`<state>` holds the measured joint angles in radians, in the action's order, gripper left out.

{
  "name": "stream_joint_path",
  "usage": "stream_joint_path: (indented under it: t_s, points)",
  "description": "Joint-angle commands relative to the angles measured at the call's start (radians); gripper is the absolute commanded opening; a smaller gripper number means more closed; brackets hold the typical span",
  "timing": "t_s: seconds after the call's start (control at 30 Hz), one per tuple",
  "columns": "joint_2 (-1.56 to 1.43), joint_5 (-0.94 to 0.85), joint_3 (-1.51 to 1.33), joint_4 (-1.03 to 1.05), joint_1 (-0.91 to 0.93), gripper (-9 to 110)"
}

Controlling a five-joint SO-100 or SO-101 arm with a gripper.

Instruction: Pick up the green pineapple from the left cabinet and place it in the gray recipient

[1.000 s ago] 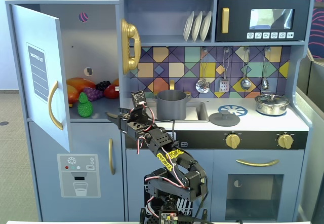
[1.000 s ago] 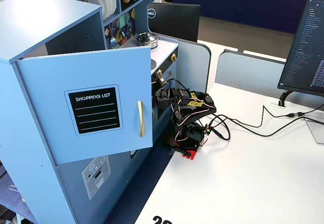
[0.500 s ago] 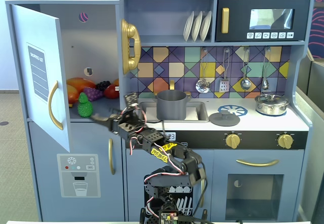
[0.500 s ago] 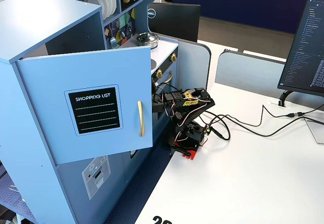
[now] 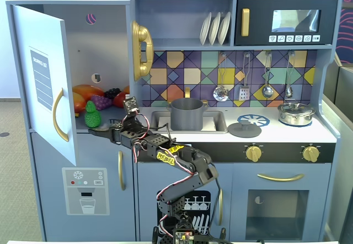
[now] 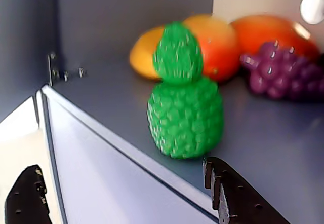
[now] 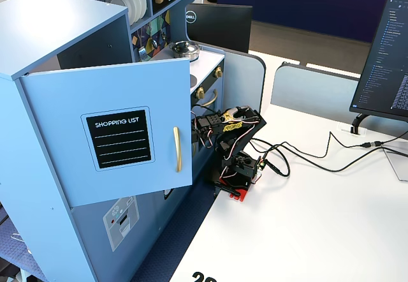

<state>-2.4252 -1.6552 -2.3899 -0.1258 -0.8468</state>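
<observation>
gripper (image 6: 126,193) spread, short of the fruit | green pineapple (image 6: 185,95) upright near the shelf edge of the left cabinet (image 5: 83,45), fruits behind | risk: your finger nudges it, toppling it backward | gray recipient (image 5: 186,113) waits in sink

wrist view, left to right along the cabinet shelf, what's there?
Yellow-orange fruit → green pineapple, standing upright in front → orange-red fruit → purple grapes. The open gripper sits low in front of the shelf edge, not yet around the pineapple.
</observation>
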Motion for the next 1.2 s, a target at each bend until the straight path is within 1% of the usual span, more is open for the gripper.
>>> stream_joint_path:
  t_s: [0.0, 0.53, 0.9, 1.17]
  points:
    - [0.054, -0.014, 0.104, -0.043, -0.006, 33]
    - [0.314, 0.006, 0.285, -0.152, 0.049, 33]
    - [0.364, 0.035, 0.322, -0.144, 0.094, 37]
    - [0.42, 0.017, 0.362, -0.158, 0.072, 36]
